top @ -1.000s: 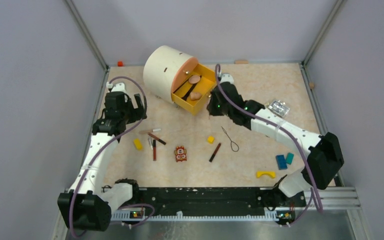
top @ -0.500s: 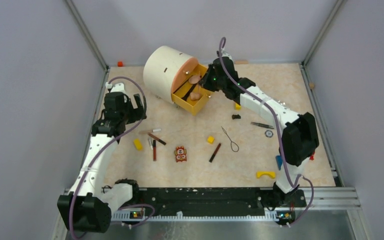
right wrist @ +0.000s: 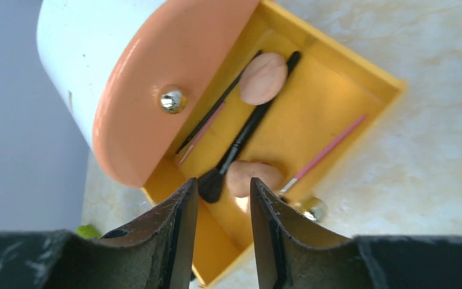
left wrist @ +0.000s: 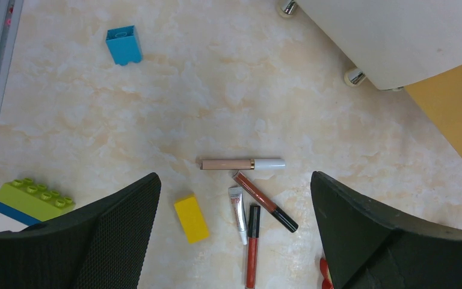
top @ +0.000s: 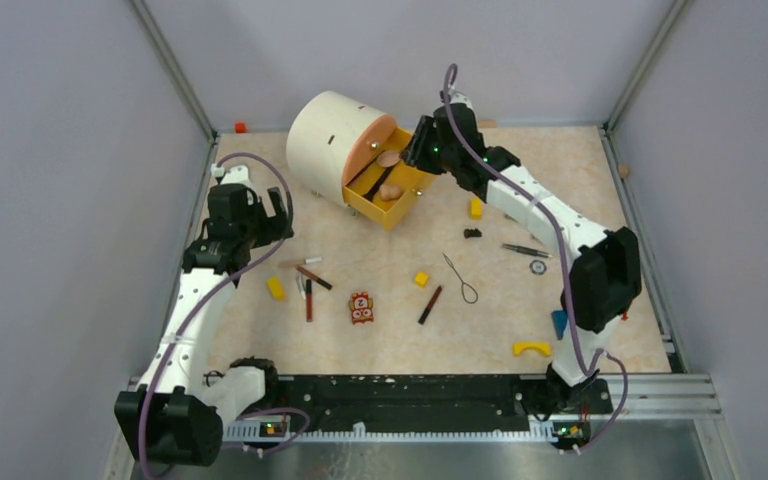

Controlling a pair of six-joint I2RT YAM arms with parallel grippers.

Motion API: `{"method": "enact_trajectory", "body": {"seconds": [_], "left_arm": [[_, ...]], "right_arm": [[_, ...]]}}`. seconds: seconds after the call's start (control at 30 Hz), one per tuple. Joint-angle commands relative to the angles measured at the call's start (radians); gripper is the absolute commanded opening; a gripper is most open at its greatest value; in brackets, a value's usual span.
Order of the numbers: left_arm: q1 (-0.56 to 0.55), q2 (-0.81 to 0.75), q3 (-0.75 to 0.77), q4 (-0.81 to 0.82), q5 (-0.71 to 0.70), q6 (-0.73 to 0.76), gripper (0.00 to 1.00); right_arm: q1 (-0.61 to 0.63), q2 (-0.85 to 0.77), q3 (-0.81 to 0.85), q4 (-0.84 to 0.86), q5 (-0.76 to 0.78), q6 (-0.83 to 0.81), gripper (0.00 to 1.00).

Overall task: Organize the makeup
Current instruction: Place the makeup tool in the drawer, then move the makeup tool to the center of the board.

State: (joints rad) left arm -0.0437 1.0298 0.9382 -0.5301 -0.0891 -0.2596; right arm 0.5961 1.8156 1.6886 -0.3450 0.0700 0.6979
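Drawer: a yellow drawer (right wrist: 391,84) stands pulled out of a white cabinet (top: 330,140) near the far edge of the table (top: 560,160), toward its far left corner.
Makeup put away: two peach puffs (right wrist: 263,78), a black brush (right wrist: 246,135), two pink sticks (right wrist: 328,150) and a thin dark stick (right wrist: 207,126) lie in the drawer.
Right gripper: the right gripper (right wrist: 222,186) hangs at the drawer's far right side, jaws a narrow gap apart with nothing between them.
Left gripper: the left gripper (left wrist: 234,176) hovers with its jaws spread wide and empty, above a cluster near the left edge.
Makeup left out: a beige stick (left wrist: 242,163), a brown stick (left wrist: 264,201), a white tube (left wrist: 237,208) and a red stick (left wrist: 252,247) lie close together, some touching. Nearer the middle lie another brown stick (top: 430,304) and a wire loop (top: 460,278).
Not makeup: a yellow block (left wrist: 191,218) sits just beside the cluster, and a toy figure (top: 362,307) lies toward the near edge.
Risk at the drawer: the right gripper's jaws could clip the drawer wall or the cabinet's peach front on leaving and shift the drawer.
Risk at the cluster: closing on one stick may drag or roll its neighbours, because they touch. The block could also be caught.
Risk with the loop: it is thin and lies flat, so the jaws may slide over it.
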Motion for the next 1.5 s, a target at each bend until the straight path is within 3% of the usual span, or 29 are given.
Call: {"method": "enact_trajectory", "body": {"seconds": [0.0, 0.2, 0.33, 0.5, 0.7, 0.83, 1.0, 1.23, 1.47], "left_arm": [[0.005, -0.019, -0.004, 0.047, 0.049, 0.024, 0.99], [0.005, 0.003, -0.006, 0.051, 0.084, 0.021, 0.99], [0.004, 0.008, -0.008, 0.054, 0.140, 0.006, 0.99], [-0.006, 0.039, -0.008, 0.046, 0.111, -0.052, 0.99], [-0.106, 0.055, 0.000, 0.032, 0.081, -0.149, 0.99], [-0.268, 0.044, -0.012, 0.056, -0.021, -0.219, 0.99], [-0.359, 0.064, -0.019, 0.067, 0.005, -0.280, 0.99], [-0.376, 0.058, -0.009, 0.064, -0.053, -0.242, 0.99], [-0.377, 0.064, 0.062, 0.015, -0.202, -0.258, 0.99]], "right_arm": [[-0.018, -0.170, -0.075, -0.034, 0.112, -0.116, 0.37], [-0.018, -0.379, -0.319, -0.022, 0.264, -0.188, 0.40], [-0.019, -0.514, -0.478, 0.006, 0.280, -0.223, 0.43], [-0.018, -0.590, -0.591, -0.086, 0.265, -0.253, 0.44], [-0.018, -0.599, -0.708, -0.161, 0.182, -0.248, 0.46], [-0.018, -0.598, -0.780, -0.171, 0.136, -0.209, 0.47], [-0.018, -0.596, -0.845, -0.178, 0.100, -0.175, 0.47], [-0.017, -0.589, -0.908, -0.162, 0.138, -0.157, 0.47], [-0.030, -0.519, -0.922, -0.143, 0.119, -0.139, 0.47]]}}
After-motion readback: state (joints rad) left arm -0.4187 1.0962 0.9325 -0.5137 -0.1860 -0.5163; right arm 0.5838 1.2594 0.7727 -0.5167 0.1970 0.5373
